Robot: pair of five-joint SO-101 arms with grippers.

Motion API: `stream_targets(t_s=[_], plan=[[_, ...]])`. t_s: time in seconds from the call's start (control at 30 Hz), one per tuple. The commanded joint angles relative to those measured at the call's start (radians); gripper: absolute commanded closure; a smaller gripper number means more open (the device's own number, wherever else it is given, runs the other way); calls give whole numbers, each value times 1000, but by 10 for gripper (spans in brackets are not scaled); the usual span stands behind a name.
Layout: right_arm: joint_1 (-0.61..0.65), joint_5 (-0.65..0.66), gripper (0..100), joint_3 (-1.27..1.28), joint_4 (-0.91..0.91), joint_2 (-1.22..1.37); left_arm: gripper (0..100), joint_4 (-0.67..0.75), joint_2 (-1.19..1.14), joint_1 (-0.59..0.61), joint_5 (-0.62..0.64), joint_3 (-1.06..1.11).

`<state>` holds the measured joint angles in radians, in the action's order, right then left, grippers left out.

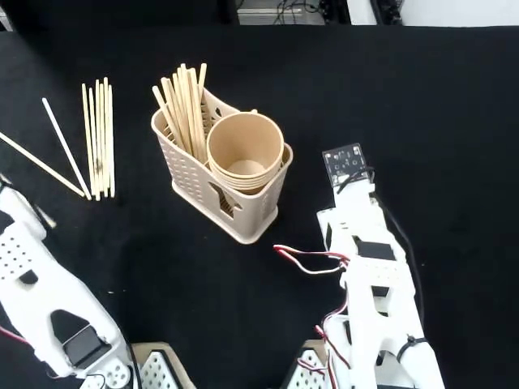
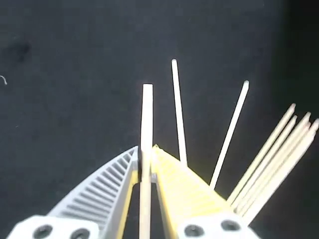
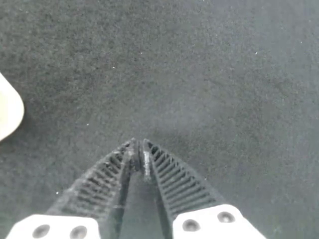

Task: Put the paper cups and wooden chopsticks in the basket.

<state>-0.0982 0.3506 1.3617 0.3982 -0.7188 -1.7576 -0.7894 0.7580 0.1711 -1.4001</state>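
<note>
A beige perforated basket (image 1: 248, 217) stands mid-table, holding stacked paper cups (image 1: 245, 144) and a bunch of wooden chopsticks (image 1: 183, 101). More chopsticks lie loose on the black cloth at the left: a bundle (image 1: 100, 139) and two single ones (image 1: 65, 146). My left gripper (image 2: 146, 155) is shut on one chopstick (image 2: 146, 114), which sticks out past its tips beside the loose singles (image 2: 178, 109) and the bundle (image 2: 271, 159). My right gripper (image 3: 138, 148) is shut with nothing in it, low over the cloth to the right of the basket, whose corner (image 3: 7, 113) shows nearby.
The left arm (image 1: 36, 284) comes up along the table's left edge. The right arm (image 1: 365, 267) lies right of the basket, with red and white wires (image 1: 304, 259) looping off it. Black cloth covers the table.
</note>
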Motion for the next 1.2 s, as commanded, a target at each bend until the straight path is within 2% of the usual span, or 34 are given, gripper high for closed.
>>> stream_targets(t_s=[0.0, 0.13, 0.33, 0.47, 0.63, 0.8, 1.0, 1.1, 1.17], plan=[[15, 8, 985, -8, -20, -24, 971, -6, 227, -77, -117, 375], [15, 8, 985, -8, -20, -24, 971, 0, 442, -214, -206, 713], [15, 8, 985, -8, -18, -24, 971, 38, 704, -429, -213, 928], [15, 8, 985, -8, -18, -24, 971, 112, 888, -484, -157, 1029], [15, 8, 985, -8, -18, -24, 971, 305, 1181, -492, -83, 1274], [15, 8, 985, -8, -18, -24, 971, 621, 1579, -493, -64, 1656], [15, 8, 985, -8, -18, -24, 971, 1234, 2055, -496, -64, 2146], [15, 8, 985, -8, -18, -24, 971, 1504, 2223, -588, -71, 2302], [15, 8, 985, -8, -18, -24, 971, 1616, 2268, -671, -71, 2342]])
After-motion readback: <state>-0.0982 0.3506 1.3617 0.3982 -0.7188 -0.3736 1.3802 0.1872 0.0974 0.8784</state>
